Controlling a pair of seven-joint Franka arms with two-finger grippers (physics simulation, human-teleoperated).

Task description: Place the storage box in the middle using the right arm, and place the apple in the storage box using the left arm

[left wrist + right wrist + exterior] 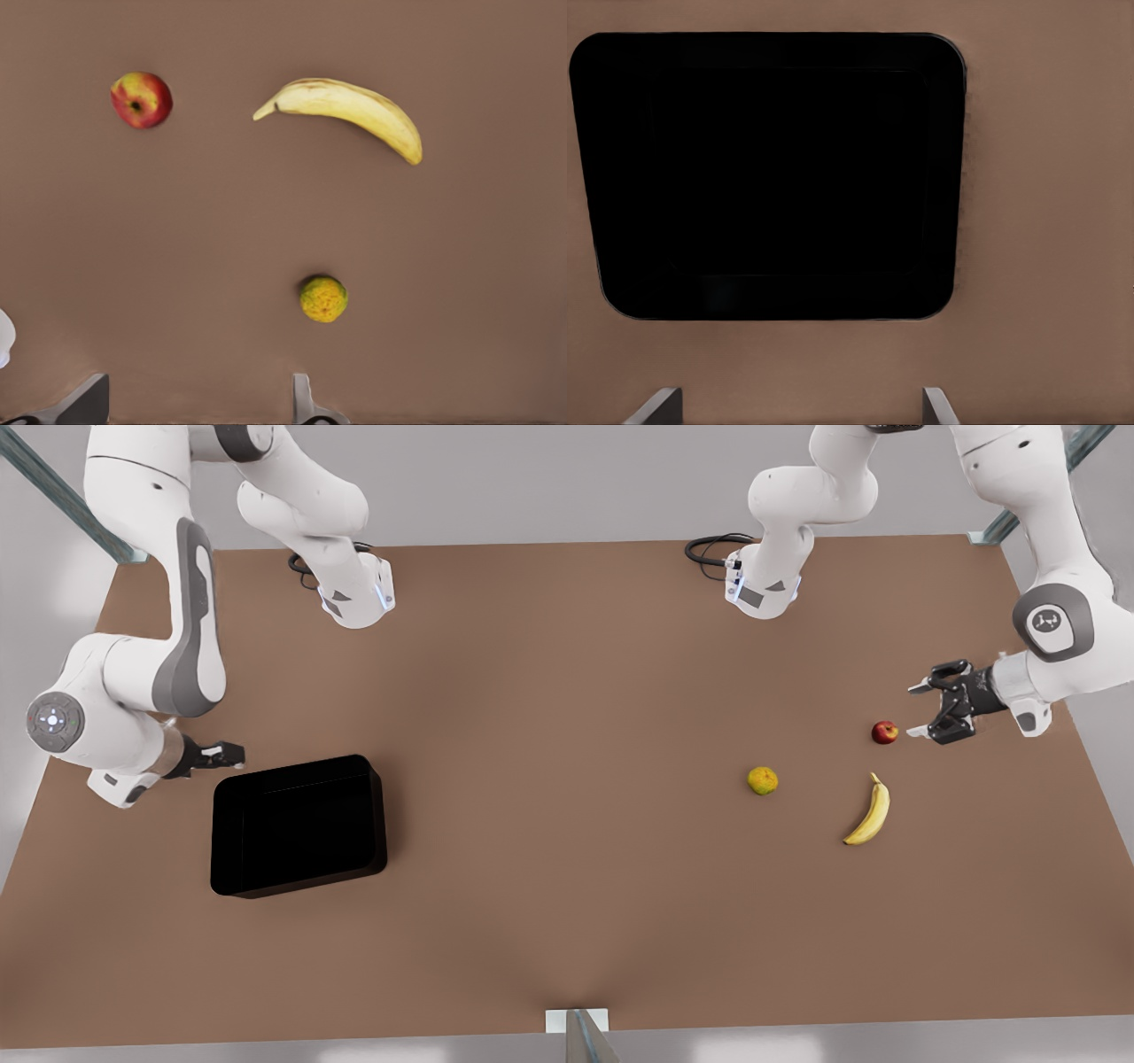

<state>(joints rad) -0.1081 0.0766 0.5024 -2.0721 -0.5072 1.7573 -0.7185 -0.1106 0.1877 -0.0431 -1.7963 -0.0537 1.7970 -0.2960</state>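
The black storage box (299, 824) lies empty on the brown table at the front view's left, and it also shows in the right wrist view (771, 177). My right gripper (229, 755) hovers just off the box's far-left corner, open (799, 405), with nothing between its fingers. At the front view's right sits the small red apple (884, 732), also in the left wrist view (141, 99). My left gripper (919, 710) hangs open a short way to the right of the apple and apart from it; its fingertips (303, 398) hold nothing.
A yellow-green round fruit (762, 780) (323, 298) and a banana (871, 811) (350, 106) lie near the apple. Both arm bases (359, 598) (762, 589) stand at the table's far edge with black cables beside them. A post (580, 1036) rises at the near edge.
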